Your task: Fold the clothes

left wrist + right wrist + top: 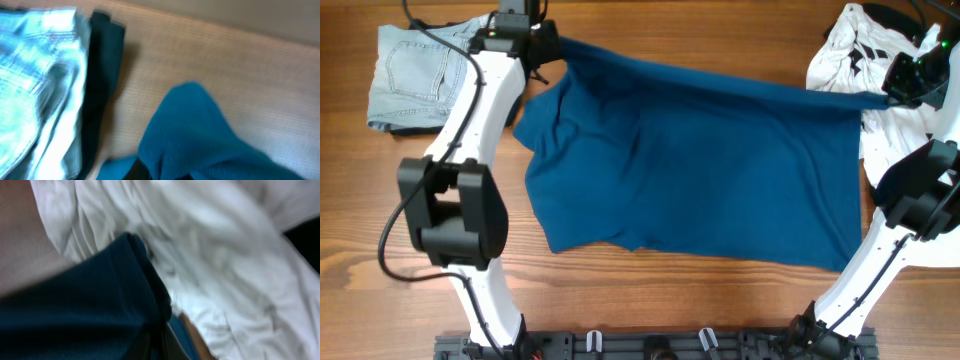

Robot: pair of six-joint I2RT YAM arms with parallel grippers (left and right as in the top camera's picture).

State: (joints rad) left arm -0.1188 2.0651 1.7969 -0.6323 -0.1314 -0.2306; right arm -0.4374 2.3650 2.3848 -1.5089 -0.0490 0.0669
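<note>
A large deep-blue garment (700, 160) lies spread over the middle of the wooden table. Its far edge is pulled taut between both grippers. My left gripper (552, 48) is shut on its far left corner, seen as bunched blue cloth (200, 135) in the left wrist view. My right gripper (892, 95) is shut on its far right corner, seen as dark blue cloth (100, 310) in the right wrist view. Light-blue denim shorts (415, 75) lie at the far left, also in the left wrist view (35, 85). A white garment with black marks (855, 55) lies at the far right, under my right gripper (210, 255).
A dark cloth (102, 85) lies under the shorts' right edge. Bare wood (620, 300) runs along the table's near side. A black rail (650, 345) with clips borders the front edge.
</note>
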